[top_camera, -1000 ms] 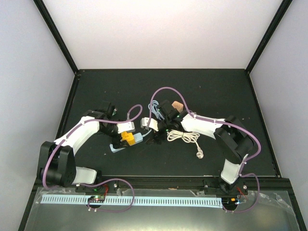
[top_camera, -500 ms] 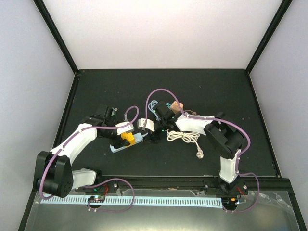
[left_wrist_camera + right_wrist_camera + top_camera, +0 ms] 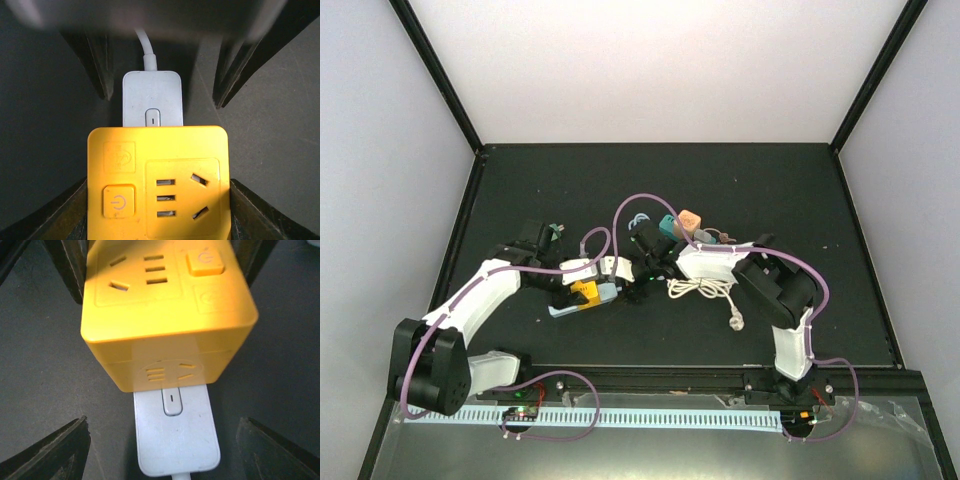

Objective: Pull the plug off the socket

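Bracing socket [image 3: 157, 182] in left gripper [image 3: 157, 200], jaws pinching it | right gripper [image 3: 162, 425] jaws wide, plug [image 3: 175, 432] between them | next: we close, pull straight.

Left arm [image 3: 485, 285] and right arm [image 3: 792, 345]: a white-and-black pair.
Smooth white shells meet rounded black joints [image 3: 432, 368]; a purple cable [image 3: 642, 198] loops along each; fingers [image 3: 60, 215] are dark wedges.

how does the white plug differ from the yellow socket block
The yellow socket block is a chunky cube with slots and a power button; the white plug is a flat, slimmer slab with a cable. Shared: rounded corners, and the plug sits in the block's side.
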### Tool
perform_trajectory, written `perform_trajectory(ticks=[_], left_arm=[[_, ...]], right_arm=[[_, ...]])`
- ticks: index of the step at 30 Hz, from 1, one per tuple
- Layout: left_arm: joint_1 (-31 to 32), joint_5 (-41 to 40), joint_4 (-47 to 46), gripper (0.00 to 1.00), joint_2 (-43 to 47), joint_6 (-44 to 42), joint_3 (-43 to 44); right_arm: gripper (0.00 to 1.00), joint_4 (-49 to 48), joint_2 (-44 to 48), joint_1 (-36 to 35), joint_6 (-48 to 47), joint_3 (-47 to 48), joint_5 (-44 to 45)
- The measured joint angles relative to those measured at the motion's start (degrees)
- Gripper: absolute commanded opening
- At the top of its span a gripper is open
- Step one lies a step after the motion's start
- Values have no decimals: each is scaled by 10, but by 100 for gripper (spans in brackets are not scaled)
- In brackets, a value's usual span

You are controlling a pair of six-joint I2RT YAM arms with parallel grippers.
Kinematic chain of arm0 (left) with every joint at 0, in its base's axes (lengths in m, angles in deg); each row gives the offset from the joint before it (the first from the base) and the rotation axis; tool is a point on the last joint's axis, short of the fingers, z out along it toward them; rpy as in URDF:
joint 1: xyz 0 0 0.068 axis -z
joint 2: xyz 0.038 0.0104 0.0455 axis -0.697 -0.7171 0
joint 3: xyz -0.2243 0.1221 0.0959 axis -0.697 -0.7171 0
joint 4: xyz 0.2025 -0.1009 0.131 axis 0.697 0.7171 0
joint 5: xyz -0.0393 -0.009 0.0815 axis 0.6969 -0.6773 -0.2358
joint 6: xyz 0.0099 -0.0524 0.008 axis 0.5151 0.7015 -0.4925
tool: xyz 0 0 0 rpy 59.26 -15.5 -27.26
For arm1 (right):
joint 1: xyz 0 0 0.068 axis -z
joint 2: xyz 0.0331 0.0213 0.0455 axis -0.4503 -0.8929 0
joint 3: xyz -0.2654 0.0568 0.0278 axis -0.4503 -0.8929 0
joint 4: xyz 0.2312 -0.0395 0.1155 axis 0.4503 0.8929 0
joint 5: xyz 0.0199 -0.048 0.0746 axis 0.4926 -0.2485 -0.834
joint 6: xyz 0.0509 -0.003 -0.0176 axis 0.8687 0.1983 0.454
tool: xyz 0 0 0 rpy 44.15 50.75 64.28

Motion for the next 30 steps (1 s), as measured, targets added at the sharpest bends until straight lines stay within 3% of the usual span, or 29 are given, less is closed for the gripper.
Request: perform_trajectory(ticks=[6, 19, 30], left_arm=[[-3, 9, 11, 37, 0, -24, 0], [-11, 21, 28, 32, 0, -35, 3], [-36, 36, 83, 28, -29, -28, 46]], right_arm=[[58, -5, -28, -11, -7, 6, 5], [3, -9, -38, -11, -18, 13, 6], [1, 5, -53, -14, -28, 38, 0]])
